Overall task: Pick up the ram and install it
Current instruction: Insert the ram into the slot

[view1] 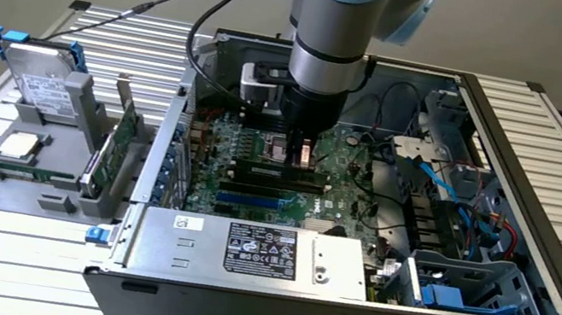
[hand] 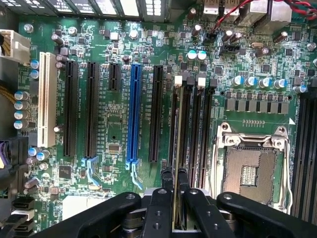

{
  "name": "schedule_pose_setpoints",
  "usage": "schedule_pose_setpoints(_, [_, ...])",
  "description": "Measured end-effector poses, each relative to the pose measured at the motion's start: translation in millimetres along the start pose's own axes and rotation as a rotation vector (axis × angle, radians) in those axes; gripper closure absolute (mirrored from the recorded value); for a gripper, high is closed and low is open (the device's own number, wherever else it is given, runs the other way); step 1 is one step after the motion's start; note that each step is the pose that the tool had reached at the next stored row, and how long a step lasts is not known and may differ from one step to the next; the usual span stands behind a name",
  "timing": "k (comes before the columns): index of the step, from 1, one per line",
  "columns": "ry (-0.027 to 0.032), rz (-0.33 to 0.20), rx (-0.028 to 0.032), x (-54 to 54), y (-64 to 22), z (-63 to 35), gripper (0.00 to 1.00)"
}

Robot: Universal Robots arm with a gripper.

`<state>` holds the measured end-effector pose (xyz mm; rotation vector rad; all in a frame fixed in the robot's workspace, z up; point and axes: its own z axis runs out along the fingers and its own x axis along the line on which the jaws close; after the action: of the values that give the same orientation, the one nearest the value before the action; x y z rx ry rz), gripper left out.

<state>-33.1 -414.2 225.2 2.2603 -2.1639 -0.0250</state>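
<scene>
Gripper (hand: pixel 175 186) nearly closed, fingers (hand: pixel 158 210) clamped on the ram (hand: pixel 177 148), held edge-on. Ram sits in line with a memory slot beside the CPU socket (hand: pixel 250 171), inside the case (view1: pixel 543 147). Seated or not: cannot tell.

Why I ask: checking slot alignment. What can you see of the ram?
The ram shows edge-on: a thin, greenish stick standing on its long edge, clamped between the black fingers. It lies lengthwise along the black memory slots beside the empty processor socket. Whether it is seated cannot be told.
</scene>
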Motion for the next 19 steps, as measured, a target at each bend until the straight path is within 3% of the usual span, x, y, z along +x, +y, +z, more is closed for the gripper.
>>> schedule_pose_setpoints(19, [0.0001, 0.000, 0.0007, 0.9, 0.9, -0.2, 0.85])
